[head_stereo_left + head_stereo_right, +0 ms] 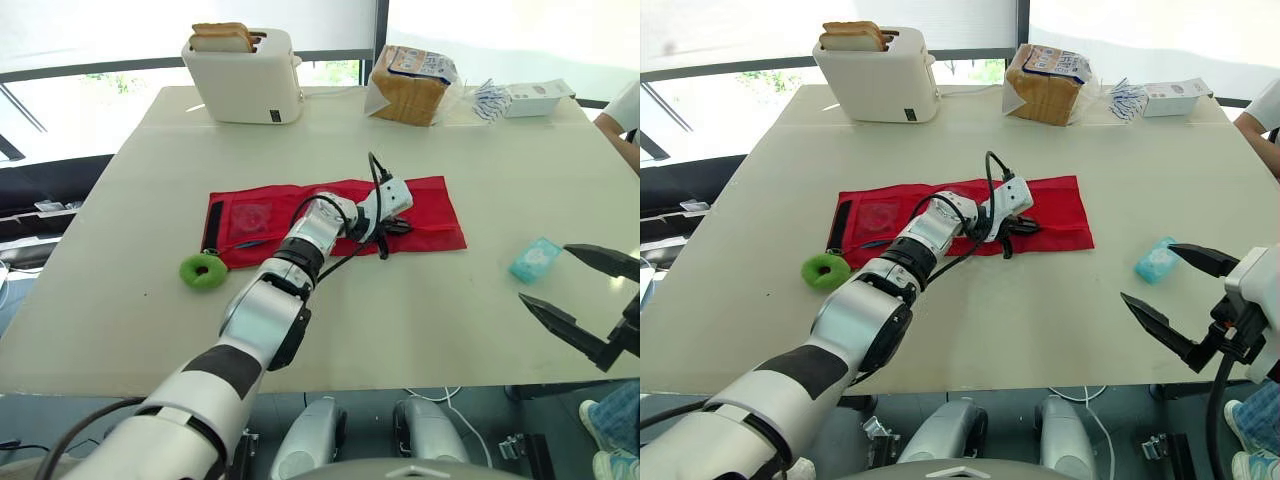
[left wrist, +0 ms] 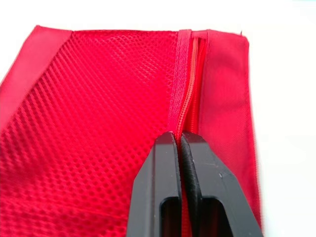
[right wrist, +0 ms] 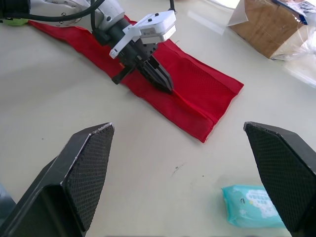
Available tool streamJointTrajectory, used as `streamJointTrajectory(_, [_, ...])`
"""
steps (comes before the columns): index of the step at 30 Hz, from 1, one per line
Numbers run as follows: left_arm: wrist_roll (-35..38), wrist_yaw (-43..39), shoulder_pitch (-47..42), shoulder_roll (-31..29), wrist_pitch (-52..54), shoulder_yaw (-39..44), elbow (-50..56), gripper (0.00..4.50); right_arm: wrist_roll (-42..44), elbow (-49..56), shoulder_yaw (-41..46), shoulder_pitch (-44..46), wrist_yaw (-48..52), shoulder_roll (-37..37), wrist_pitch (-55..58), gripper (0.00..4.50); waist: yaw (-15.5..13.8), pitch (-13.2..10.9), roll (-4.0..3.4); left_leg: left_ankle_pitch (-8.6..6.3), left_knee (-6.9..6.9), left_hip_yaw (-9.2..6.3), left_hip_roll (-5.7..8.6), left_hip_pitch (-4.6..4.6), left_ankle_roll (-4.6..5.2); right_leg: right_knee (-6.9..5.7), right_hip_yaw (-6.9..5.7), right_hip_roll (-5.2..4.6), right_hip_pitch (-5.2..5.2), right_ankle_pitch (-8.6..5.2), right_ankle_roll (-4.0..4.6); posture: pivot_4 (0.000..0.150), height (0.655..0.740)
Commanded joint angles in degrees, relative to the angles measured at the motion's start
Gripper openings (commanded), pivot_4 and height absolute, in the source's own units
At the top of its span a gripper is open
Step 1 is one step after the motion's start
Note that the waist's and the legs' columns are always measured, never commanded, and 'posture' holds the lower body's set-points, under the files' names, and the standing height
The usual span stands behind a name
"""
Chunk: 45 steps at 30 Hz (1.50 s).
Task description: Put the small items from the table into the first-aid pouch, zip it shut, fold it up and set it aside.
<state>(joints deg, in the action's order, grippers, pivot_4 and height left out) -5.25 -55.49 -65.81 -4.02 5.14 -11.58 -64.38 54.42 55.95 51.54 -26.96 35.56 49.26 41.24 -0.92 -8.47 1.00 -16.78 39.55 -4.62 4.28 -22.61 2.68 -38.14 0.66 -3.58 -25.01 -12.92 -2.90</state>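
Left jaws: the left gripper [image 2: 178, 137] has its jaws together, the tips pressed down on the red first-aid pouch [image 1: 440, 215]; a thin red strip [image 2: 190, 182] of the zip's edge is pinched between the fingers, and whether the zip pull is too cannot be told.
Zip: the zip [image 2: 190, 84] runs straight on from the left jaws' tips to the pouch's near end; ahead of the tips its teeth look parted.
Mesh: the red mesh panel [image 2: 98, 123] lies to one side of the left jaws, and a plain red band on the other.
Pouch: it lies unfolded and flat on the tabletop [image 1: 420, 310], stretching away on both sides of the left jaws and well apart from the right jaws.
Right jaws: the right gripper [image 3: 177, 127] has its jaws wide apart, gripping nothing, held above the tabletop.
Teal packet: the teal packet of wipes [image 1: 535, 259] lies on the tabletop just ahead of the right jaws, near one fingertip and outside the pouch.
Green ring: the green ring [image 1: 204, 270] lies well to the left of the left jaws, just beside the pouch's black-edged far end, also outside it.
Beyond both jaws: a white toaster [image 1: 245, 75] with a bread slice [image 1: 222, 37] in its slot, a bagged loaf [image 1: 408, 85] and a small white box [image 1: 538, 97] stand along the far edge.
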Motion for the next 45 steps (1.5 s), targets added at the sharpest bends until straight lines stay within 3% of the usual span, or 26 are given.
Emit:
streamJointTrajectory(1, [2.6, -1.8, -0.8, 0.4, 3.6, 2.1, 2.3, 0.14, 0.9, 1.4, 0.2, 0.0, -1.0, 0.7, -0.1, 4.50, 0.0, 0.0, 0.00, 0.00, 0.00, 0.00, 0.00, 0.00, 0.00, 0.00, -0.01, 0.00, 0.00, 0.00, 0.00, 0.150, 0.7400])
streamJointTrajectory(6, [5.8, -6.2, 1.5, -1.7, 11.9, 3.8, 8.9, 0.14, 2.0, 1.7, 1.0, -1.3, -2.8, 0.7, 1.3, 4.50, 0.1, 0.0, -0.01, 0.00, 0.00, -0.01, 0.00, 0.00, 0.00, 0.00, -0.01, 0.00, 0.01, 0.00, 0.00, 0.150, 0.7400])
streamJointTrajectory(13, [12.8, -6.2, 11.3, -6.0, 33.8, 5.5, 33.2, 0.14, 5.1, 0.2, 0.4, -3.1, -14.2, -0.3, 7.9, 4.50, 0.1, 0.0, -0.03, 0.00, -0.01, 0.00, -0.16, 0.01, -0.02, 0.03, 0.07, -0.02, 0.00, 0.00, 0.01, 0.150, 0.7400])
streamJointTrajectory(20, [16.5, 1.3, 16.6, -4.7, 40.7, 6.3, 44.5, 0.14, 11.3, -6.4, -8.5, 7.5, -37.2, -4.3, 14.3, 4.50, -0.1, 0.1, -0.09, 0.01, 0.02, -0.01, -0.17, 0.02, -0.03, 0.12, 0.06, -0.05, 0.06, 0.02, 0.03, 0.150, 0.7400])
streamJointTrajectory(23, [17.2, 4.0, 17.0, -2.7, 39.8, 6.1, 45.8, 0.14, 5.6, -12.0, -17.2, 15.8, -50.7, -10.4, 17.4, 4.50, 0.0, 0.1, -0.04, 0.02, 0.01, 0.00, -0.23, 0.04, -0.06, 0.12, 0.07, -0.01, 0.07, 0.03, 0.05, 0.150, 0.7400])
streamJointTrajectory(27, [16.8, 6.5, 18.1, -0.5, 38.2, 4.3, 46.9, 0.14, 0.5, -17.8, -24.1, 23.9, -56.3, -16.7, 17.3, 4.50, 0.0, 0.1, -0.15, 0.02, -0.02, 0.05, -0.21, 0.04, -0.05, 0.12, 0.11, -0.02, 0.04, 0.03, 0.05, 0.150, 0.7400])
streamJointTrajectory(37, [15.2, 12.0, 17.4, 3.1, 33.0, 1.5, 42.7, 0.14, -17.7, -35.2, -34.4, 39.8, -61.4, -25.3, 14.3, 4.50, 0.2, 0.2, -0.38, 0.02, -0.12, 0.17, -0.18, 0.13, -0.05, 0.11, 0.20, 0.03, 0.03, 0.04, 0.05, 0.150, 0.7400])
streamJointTrajectory(45, [14.0, 13.7, 16.7, 4.3, 30.6, -0.5, 41.8, 0.14, -29.6, -38.6, -38.7, 40.7, -61.6, -30.2, 12.4, 4.50, 0.2, 0.2, -0.40, 0.02, -0.13, 0.19, -0.17, 0.15, -0.05, 0.11, 0.23, 0.04, 0.03, 0.04, 0.04, 0.150, 0.7400])
